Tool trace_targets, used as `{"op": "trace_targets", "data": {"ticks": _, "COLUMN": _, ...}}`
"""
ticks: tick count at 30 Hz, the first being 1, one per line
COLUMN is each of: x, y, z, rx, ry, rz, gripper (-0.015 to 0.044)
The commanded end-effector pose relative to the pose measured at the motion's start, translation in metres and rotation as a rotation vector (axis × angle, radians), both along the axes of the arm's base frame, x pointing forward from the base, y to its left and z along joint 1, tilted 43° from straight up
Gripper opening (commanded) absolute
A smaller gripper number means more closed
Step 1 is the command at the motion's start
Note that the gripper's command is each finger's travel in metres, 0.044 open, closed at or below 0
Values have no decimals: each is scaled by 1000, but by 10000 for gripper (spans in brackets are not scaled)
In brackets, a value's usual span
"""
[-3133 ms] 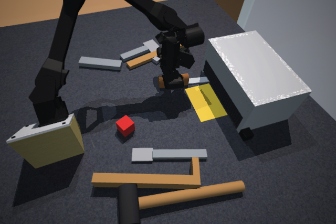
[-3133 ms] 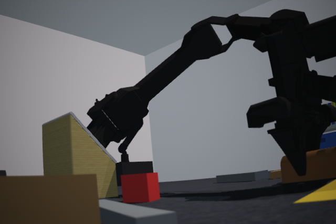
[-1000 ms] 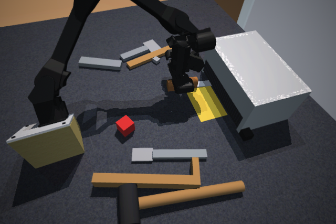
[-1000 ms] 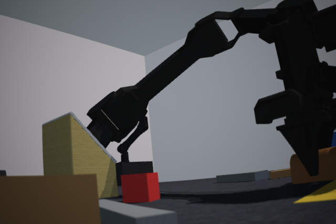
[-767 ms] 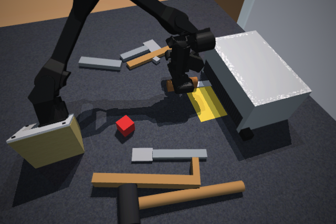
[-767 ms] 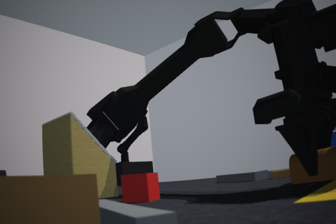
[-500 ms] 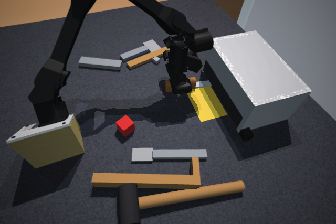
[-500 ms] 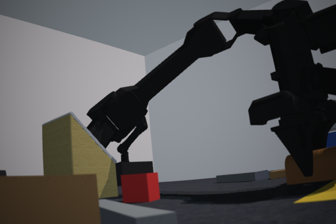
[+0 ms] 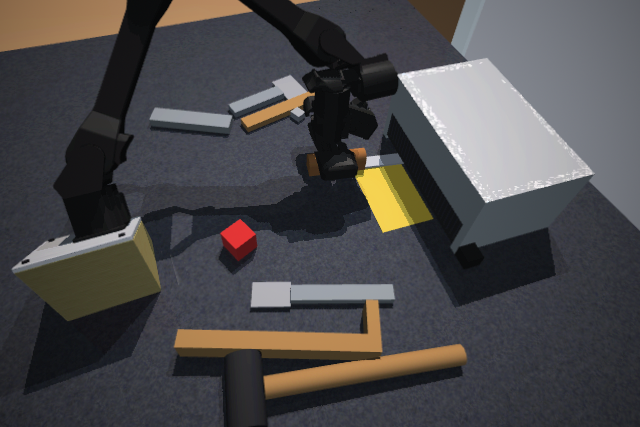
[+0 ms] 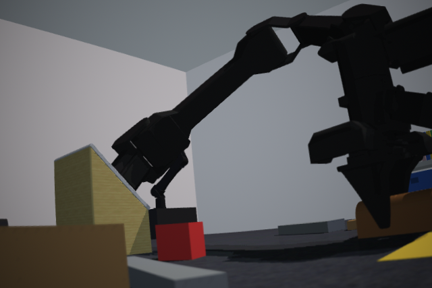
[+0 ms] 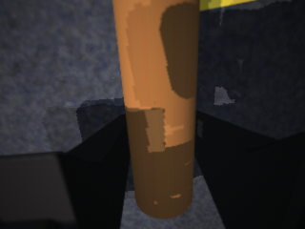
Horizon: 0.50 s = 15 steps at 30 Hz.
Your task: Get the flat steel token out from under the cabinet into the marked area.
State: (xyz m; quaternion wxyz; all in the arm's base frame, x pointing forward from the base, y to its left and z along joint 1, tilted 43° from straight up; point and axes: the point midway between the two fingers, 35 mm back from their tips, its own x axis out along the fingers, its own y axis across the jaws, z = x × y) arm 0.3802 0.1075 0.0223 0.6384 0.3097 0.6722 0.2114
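My gripper point(image 9: 337, 168) point(image 11: 157, 120) is shut on the round orange handle point(image 9: 313, 165) point(image 10: 412, 213) point(image 11: 157, 62) of a tool, low over the table. The tool's flat light-grey blade point(image 9: 385, 160) points from the handle toward the cabinet point(image 9: 522, 138); its far end reaches the dark vented front point(image 9: 423, 179), and whether it goes beneath is hidden. The yellow marked area point(image 9: 379, 200) point(image 10: 415, 248) point(image 11: 226, 5) lies in front of the cabinet, close beside the blade, partly in shadow. The steel token cannot be made out in any view.
A red cube point(image 9: 238, 239) point(image 10: 174, 243) stands toward the arm's base. A grey tool point(image 9: 341, 293), an orange L-shaped stick point(image 9: 279, 342) and a hammer point(image 9: 361, 368) lie near the front. A grey bar point(image 9: 191, 121) and an orange bar point(image 9: 273, 113) lie behind.
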Motion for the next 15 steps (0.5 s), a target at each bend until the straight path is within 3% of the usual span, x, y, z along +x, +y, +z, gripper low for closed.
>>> {"op": "trace_targets", "data": {"ticks": 1, "x": -6, "y": 1, "z": 0, "rx": -2, "ry": 6, "rz": -1, "gripper": 0}}
{"op": "trace_targets", "data": {"ticks": 15, "x": -20, "y": 3, "z": 1, "rx": -2, "ry": 7, "rz": -1, "gripper": 0}}
